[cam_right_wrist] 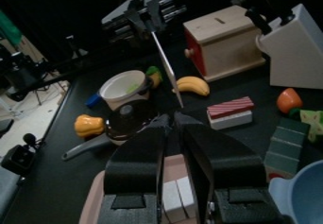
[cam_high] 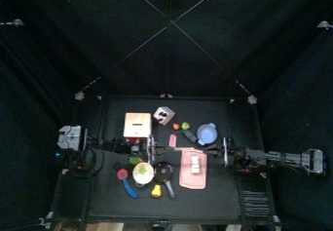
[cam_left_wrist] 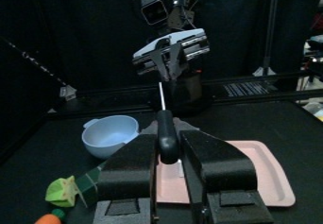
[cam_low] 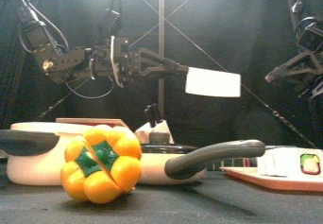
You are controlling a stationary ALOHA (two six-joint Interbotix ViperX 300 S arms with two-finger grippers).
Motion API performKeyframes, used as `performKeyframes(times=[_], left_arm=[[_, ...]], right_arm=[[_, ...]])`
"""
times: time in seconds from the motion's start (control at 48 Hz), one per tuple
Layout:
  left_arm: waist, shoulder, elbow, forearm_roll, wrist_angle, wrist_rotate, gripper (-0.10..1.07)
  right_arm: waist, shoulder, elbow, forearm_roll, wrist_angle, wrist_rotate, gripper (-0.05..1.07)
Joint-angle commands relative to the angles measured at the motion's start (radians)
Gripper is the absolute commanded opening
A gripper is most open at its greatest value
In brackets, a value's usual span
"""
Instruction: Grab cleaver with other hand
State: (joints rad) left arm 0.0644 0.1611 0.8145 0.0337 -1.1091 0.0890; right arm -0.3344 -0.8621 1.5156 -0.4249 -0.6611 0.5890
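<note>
Nearest the table's front edge (cam_low: 202, 209) sits a yellow bell pepper (cam_low: 101, 163). Just behind it are a dark pan (cam_low: 212, 157) with its handle pointing right and a cream pot (cam_low: 36, 154). A pink board (cam_low: 259, 179) lies low at the right. None of these are part of the handover, which takes place in the air above and behind them.

The cleaver (cam_low: 212, 82) is held level, well clear of the table. Its pale blade juts toward the right side of the front view. The left gripper (cam_low: 127, 62) has its jaws clamped on the black handle; the left wrist view shows the handle (cam_left_wrist: 164, 138) pinched between them, with the blade running away edge-on. Held this way, at the handle's near end, the blade and the front of the handle are offered outward for the other arm to reach.

The right gripper (cam_low: 288, 70) hangs just beyond the blade's tip. Its jaws are apart and hold nothing, and they appear turned in line with the thin edge coming toward them in the right wrist view. The step in hand looks like the approach before the second grip. The right jaws probably need to close on the cleaver before the left jaws let go, or it would drop onto the table below.
</note>
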Motion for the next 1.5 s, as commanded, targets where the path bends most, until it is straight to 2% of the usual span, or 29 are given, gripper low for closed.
performKeyframes(times=[0.0,0.125,0.229,0.312,0.354,0.479,0.521,0.604,0.771,0.917,1.104,1.25,1.479], left_arm=[[-0.005,0.008,-0.034,-0.011,-0.012,-0.021,0.51],[0.002,0.034,-0.04,-0.009,-0.017,-0.097,0.51],[0.003,0.044,-0.043,0.0,-0.018,-0.13,0.51],[0.002,0.043,-0.048,0.005,-0.021,-0.129,0.51],[0.002,0.041,-0.049,0.008,-0.021,-0.129,0.51],[0.002,0.043,-0.046,0.009,-0.021,-0.129,0.51],[0.002,0.044,-0.043,0.009,-0.018,-0.129,0.51],[0.002,0.052,-0.043,0.011,-0.018,-0.129,0.51],[0.003,0.077,-0.055,0.017,-0.025,-0.132,0.51],[0.005,0.109,-0.08,0.034,-0.069,-0.132,0.51],[0.005,0.167,-0.11,0.052,-0.144,-0.137,0.51],[0.006,0.19,-0.132,0.052,-0.16,-0.137,0.51],[0.006,0.215,-0.175,0.051,-0.16,-0.133,0.51]], right_arm=[[0.0,0.058,-0.025,0.014,-0.012,-0.017,0.59],[0.003,0.11,-0.064,-0.008,-0.003,-0.032,0.67],[0.009,0.13,-0.123,-0.092,0.066,-0.028,0.76],[0.025,0.14,-0.173,-0.16,0.17,-0.02,0.8],[0.048,0.14,-0.201,-0.178,0.256,-0.015,0.81],[0.103,0.127,-0.249,-0.155,0.477,0.003,0.82],[0.106,0.12,-0.247,-0.124,0.506,0.011,0.82],[0.118,0.087,-0.215,-0.089,0.454,0.011,0.82],[0.115,-0.003,-0.106,-0.084,0.256,0.009,0.81],[0.084,-0.009,-0.051,-0.089,0.15,0.008,0.81],[0.023,0.0,-0.031,-0.092,0.077,-0.026,0.81],[-0.032,0.008,-0.017,-0.097,0.025,-0.038,0.81],[-0.032,0.077,-0.048,-0.097,0.018,-0.038,0.81]])
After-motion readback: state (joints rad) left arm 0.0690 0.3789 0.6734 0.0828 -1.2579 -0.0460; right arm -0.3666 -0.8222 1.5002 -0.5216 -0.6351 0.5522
